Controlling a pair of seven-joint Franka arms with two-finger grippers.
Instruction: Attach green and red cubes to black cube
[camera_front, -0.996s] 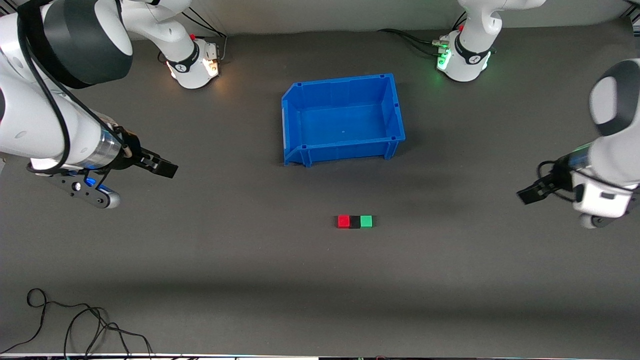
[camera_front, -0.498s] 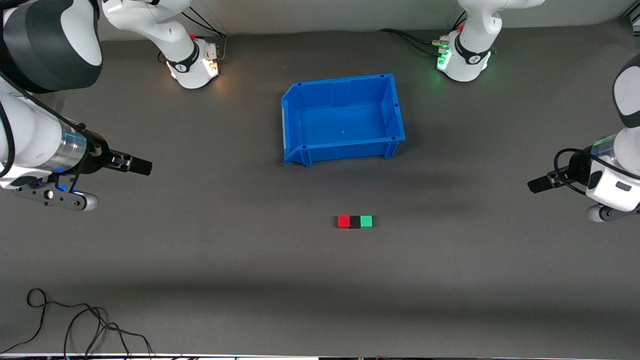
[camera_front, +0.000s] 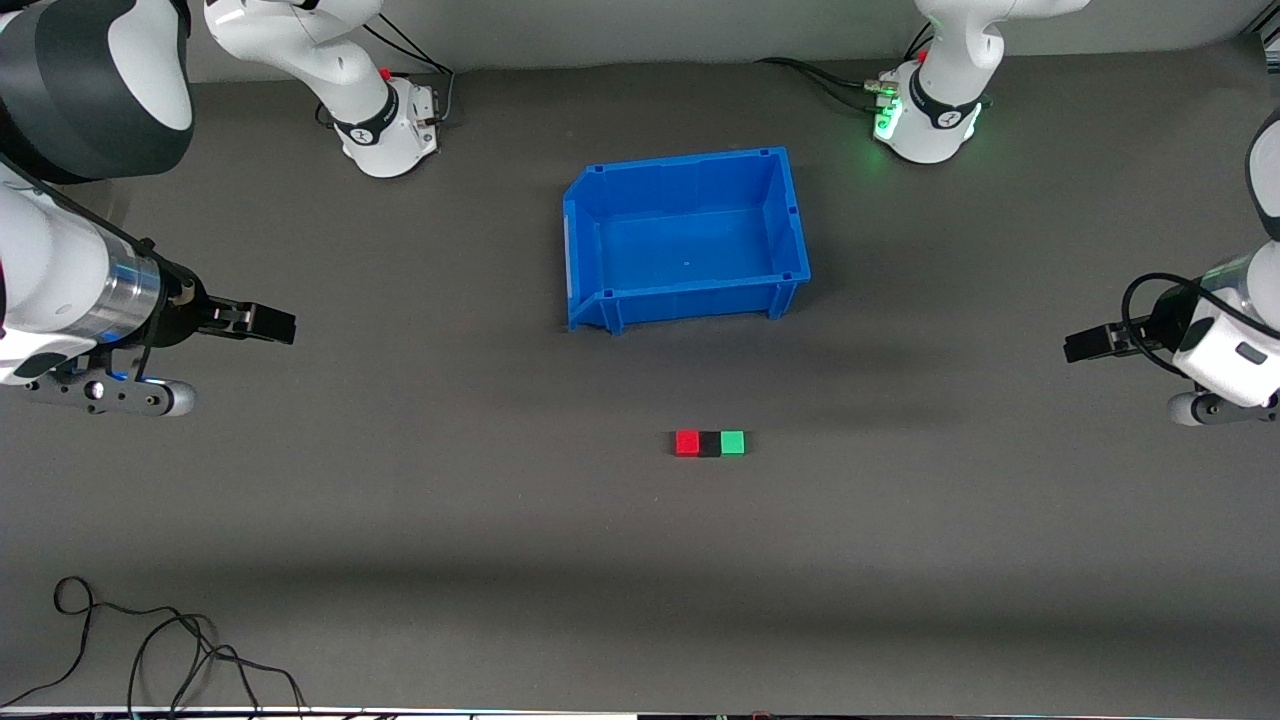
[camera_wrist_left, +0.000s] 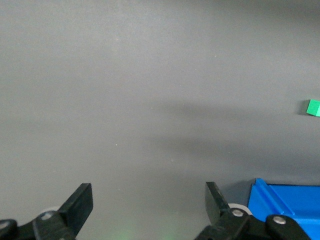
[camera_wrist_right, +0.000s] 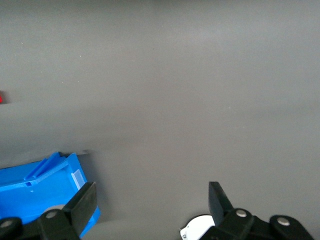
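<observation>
The red cube (camera_front: 687, 443), the black cube (camera_front: 710, 444) and the green cube (camera_front: 733, 442) lie in one touching row on the dark table, black in the middle, nearer to the front camera than the blue bin (camera_front: 690, 300). My right gripper (camera_front: 275, 325) hangs open and empty over the table at the right arm's end. Over the left arm's end, my left gripper (camera_front: 1080, 345) is open and empty too. The left wrist view shows its open gripper (camera_wrist_left: 148, 192) and the green cube (camera_wrist_left: 313, 107) far off. In the right wrist view the gripper (camera_wrist_right: 152, 192) is open; the red cube (camera_wrist_right: 1, 98) sits at the frame's edge.
The blue bin is empty and stands between the robot bases and the cubes; its corner shows in both wrist views (camera_wrist_left: 285, 200) (camera_wrist_right: 45, 182). A loose black cable (camera_front: 150, 650) lies at the table's near corner at the right arm's end.
Both arms have drawn back from the middle toward their own ends of the table, grippers still open. The three cubes have not moved.
</observation>
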